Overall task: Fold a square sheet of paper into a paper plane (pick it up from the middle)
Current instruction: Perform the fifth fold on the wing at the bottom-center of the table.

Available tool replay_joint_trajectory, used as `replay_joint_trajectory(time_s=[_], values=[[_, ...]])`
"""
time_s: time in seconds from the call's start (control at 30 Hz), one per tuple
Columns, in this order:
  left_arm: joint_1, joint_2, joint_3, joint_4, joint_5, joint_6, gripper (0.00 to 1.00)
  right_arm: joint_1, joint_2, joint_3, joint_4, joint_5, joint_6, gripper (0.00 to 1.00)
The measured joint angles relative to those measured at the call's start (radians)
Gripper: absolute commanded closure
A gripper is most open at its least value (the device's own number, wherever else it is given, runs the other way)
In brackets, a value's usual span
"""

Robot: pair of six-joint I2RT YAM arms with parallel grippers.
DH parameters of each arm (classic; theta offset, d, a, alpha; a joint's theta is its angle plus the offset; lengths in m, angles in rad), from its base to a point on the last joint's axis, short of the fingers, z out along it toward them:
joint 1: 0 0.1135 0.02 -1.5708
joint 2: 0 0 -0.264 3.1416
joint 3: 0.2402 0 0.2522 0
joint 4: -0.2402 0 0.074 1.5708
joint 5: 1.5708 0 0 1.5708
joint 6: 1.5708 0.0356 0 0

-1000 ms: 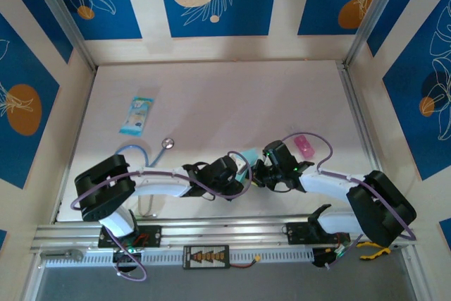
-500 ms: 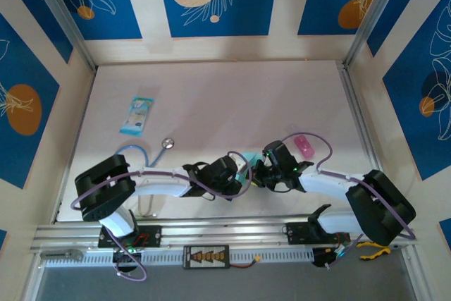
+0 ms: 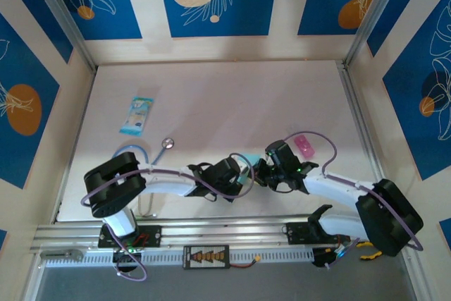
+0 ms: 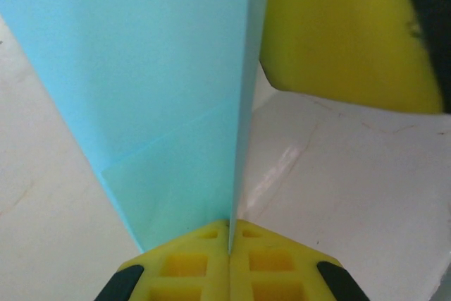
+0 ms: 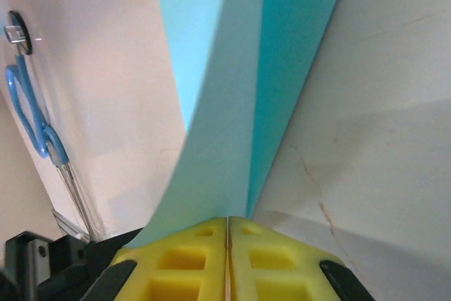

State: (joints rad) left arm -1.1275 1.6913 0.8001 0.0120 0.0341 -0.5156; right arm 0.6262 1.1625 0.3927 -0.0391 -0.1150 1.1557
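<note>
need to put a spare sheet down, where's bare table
The far half of the table is bare, from the back wall to the printed packet and pink item. The near edge is crowded: left arm and right arm meet at the light-blue paper, stethoscope alongside.

My left arm (image 3: pixel 169 185) and right arm (image 3: pixel 331 187) both reach inward, wrists almost meeting at centre. My left yellow-padded gripper (image 4: pixel 229 234): jaws pinched together on the thin light-blue paper sheet (image 4: pixel 162 103). My right yellow-padded gripper (image 5: pixel 227 225): still slightly open, at the sheet.

Paper (image 3: pixel 251 157) centre-front, packet (image 3: pixel 137 115) left (farther back)
</note>
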Motion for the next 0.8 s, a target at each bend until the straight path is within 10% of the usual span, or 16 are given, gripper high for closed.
replay_joint_trajectory(time_s=[0.8], values=[[0.130,0.069,-0.024,0.167,0.343,-0.055,0.98,-0.046,-0.059,-0.071,0.155,-0.062,-0.108,0.93]])
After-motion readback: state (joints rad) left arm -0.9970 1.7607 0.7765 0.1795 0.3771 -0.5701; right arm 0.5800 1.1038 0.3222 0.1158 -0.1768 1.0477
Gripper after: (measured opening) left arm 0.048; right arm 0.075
